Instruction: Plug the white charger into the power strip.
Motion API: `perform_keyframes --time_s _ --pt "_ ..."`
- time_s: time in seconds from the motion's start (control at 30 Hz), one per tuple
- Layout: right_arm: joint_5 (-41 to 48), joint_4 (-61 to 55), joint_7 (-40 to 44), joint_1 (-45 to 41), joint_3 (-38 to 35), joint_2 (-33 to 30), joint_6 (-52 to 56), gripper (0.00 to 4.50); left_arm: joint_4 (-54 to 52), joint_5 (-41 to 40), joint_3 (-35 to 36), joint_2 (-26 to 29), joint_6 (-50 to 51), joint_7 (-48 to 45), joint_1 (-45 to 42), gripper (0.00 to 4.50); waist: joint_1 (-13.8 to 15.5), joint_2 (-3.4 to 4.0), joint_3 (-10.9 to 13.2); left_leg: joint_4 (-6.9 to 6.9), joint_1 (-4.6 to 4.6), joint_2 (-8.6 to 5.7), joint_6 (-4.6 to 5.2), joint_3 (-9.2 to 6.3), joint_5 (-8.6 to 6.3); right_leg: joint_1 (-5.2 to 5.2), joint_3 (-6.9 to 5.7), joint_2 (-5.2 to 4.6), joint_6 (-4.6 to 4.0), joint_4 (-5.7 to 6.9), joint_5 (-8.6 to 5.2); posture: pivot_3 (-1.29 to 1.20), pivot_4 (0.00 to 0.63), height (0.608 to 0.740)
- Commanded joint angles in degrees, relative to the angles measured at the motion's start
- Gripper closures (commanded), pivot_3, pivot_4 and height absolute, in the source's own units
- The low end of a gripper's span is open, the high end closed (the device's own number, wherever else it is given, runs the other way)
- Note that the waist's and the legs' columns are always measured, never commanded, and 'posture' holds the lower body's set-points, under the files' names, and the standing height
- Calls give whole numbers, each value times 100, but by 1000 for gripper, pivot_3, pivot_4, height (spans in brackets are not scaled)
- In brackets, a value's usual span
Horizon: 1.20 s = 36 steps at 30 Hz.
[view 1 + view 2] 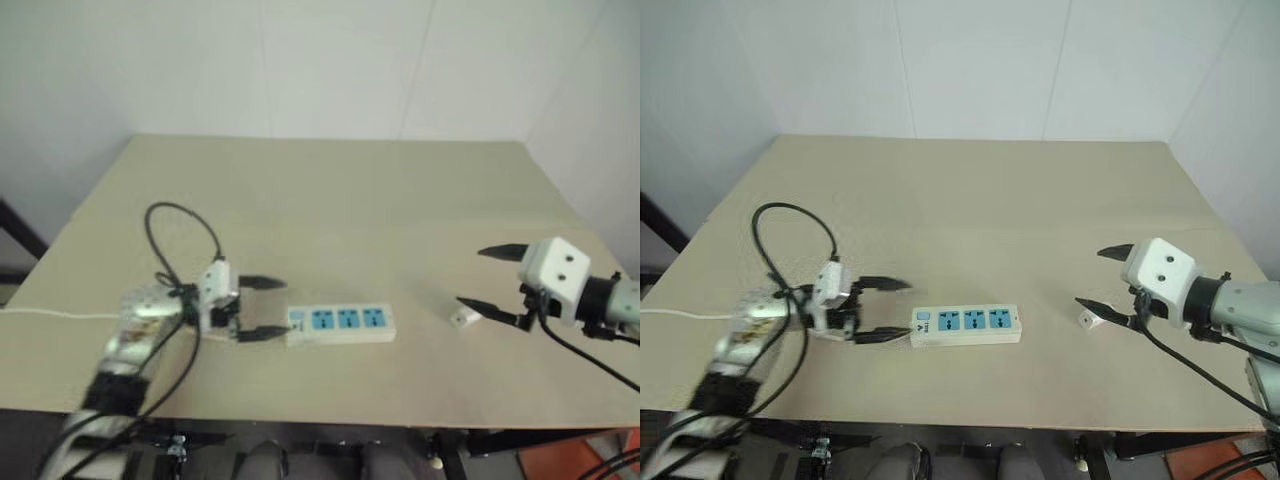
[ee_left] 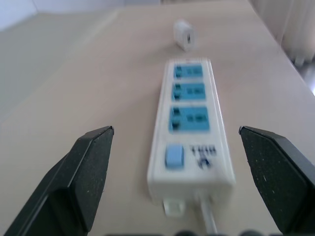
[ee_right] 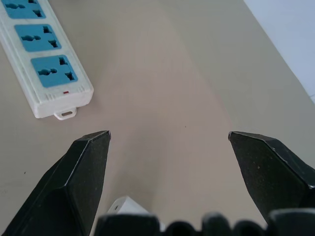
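The beige surface (image 1: 330,220) is carrying everything, largest first. The power strip (image 1: 340,323) is lying flat near the front edge, a little toward seven o'clock from the surface's middle, its three blue socket faces running in a row toward three o'clock and its switch end pointing to nine o'clock. The left gripper (image 1: 262,310) is sitting just beside that switch end, its jaws standing wide apart and gripping nothing, one black finger on either side of the strip's end without touching it. The right gripper (image 1: 488,278) is hovering at about four o'clock, well apart from the strip, its jaws also spread wide and empty. The white charger (image 1: 463,317) is lying loose on the surface between the strip and the right gripper, just beside the lower black finger, unplugged.
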Motion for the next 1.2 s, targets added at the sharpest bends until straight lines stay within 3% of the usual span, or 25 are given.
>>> perform_keyframes --time_s 0.03,0.3,0.67,1.2 --pt "92 -123 -113 -167 -42 14 -71 0 652 202 -100 -246 -519 -127 -308 52 -38 0 0 0 -3 -1 0 0 0 -5 1 0 -4 1 2 0 150 740" --pt "164 -237 -77 -89 -101 5 -36 0 1727 524 -359 -582 -1039 -533 -778 52 -38 0 0 -1 -6 -1 0 -3 0 -9 1 2 -4 6 2 0 150 740" --pt "165 -203 -16 -65 -64 -42 -59 0 886 194 -212 -356 -718 -771 -227 52 -44 0 1 -1 -5 1 0 -5 0 -10 1 2 -4 8 2 0 150 740" --pt "297 -184 188 -313 3 -187 30 0 1495 465 -259 -575 -991 -454 -7 52 -21 3 -2 -1 -3 0 0 -4 0 -7 0 2 -4 6 2 0 150 740"
